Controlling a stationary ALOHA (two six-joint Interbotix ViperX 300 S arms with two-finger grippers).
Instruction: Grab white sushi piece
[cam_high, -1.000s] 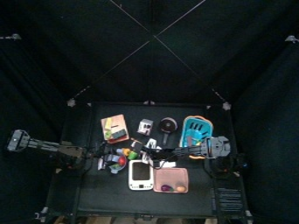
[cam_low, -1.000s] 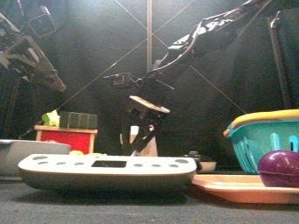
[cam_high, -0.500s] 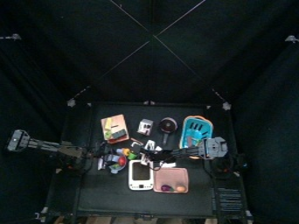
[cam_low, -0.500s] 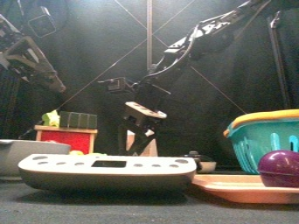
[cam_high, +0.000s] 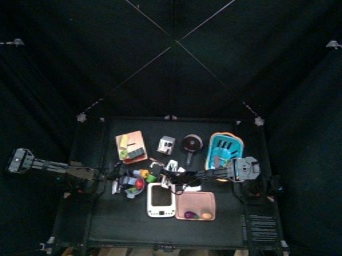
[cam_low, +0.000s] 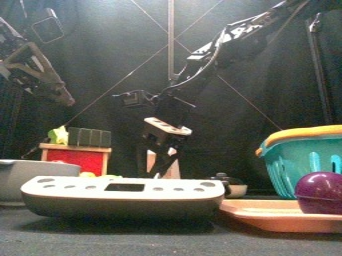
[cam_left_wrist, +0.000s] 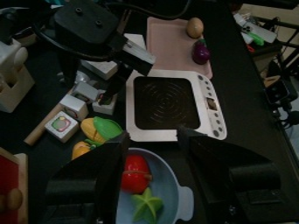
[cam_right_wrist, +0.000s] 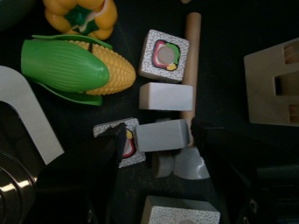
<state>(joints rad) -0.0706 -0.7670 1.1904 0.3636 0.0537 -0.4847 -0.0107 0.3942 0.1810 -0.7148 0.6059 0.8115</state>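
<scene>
Not yet grabbed: lies on the table just beside the corn (cam_right_wrist: 76, 66), a plain white sushi piece (cam_right_wrist: 163, 134), untouched, framed between the wide-spread, empty jaws of the right gripper (cam_right_wrist: 176, 175) poised above it. Leaves the descent, the closing and the lift to do, with the left gripper (cam_left_wrist: 158, 179) hanging near the corn over a blue-grey bowl (cam_left_wrist: 176, 197), jaws apart and holding nothing. Around the corn, counted: two plain white blocks (cam_right_wrist: 167, 96), two rolls (cam_right_wrist: 163, 54) with coloured centres, one yellow pepper (cam_right_wrist: 79, 13), one wooden stick (cam_right_wrist: 191, 52).

Induction cooker lies before the box (cam_low: 76, 156), tray (cam_low: 274, 213) right.
</scene>
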